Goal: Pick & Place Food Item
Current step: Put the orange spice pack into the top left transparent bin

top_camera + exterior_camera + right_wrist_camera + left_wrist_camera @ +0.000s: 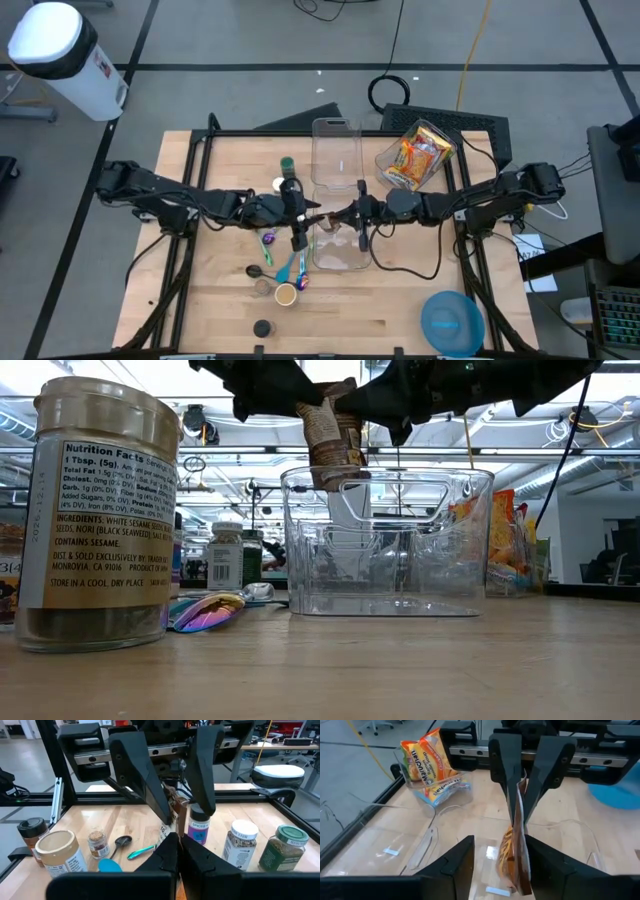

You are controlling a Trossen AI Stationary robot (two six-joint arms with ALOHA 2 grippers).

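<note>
A brown and orange printed food packet (327,221) hangs upright in the air between my two grippers, over a clear plastic container (385,545) that stands on the table's middle. My right gripper (343,216) reaches in from the table's right and is shut on the packet. My left gripper (313,217) reaches in from the left and is open. Its two fingers (457,862) stand on either side of the packet (516,855). My right gripper pinches the packet's edge (519,795) between its two fingers, which come level from the table's right. The packet stands upright, lifted clear above the container. My left gripper: I cannot tell whether a finger touches the packet.
A clear bin with ramen packs (415,155) and a clear lid (335,148) lie at the back. Spice jars (281,852), spoons (268,243) and small pots (285,294) stand left of and in front of the container. A blue bowl (452,322) is front right.
</note>
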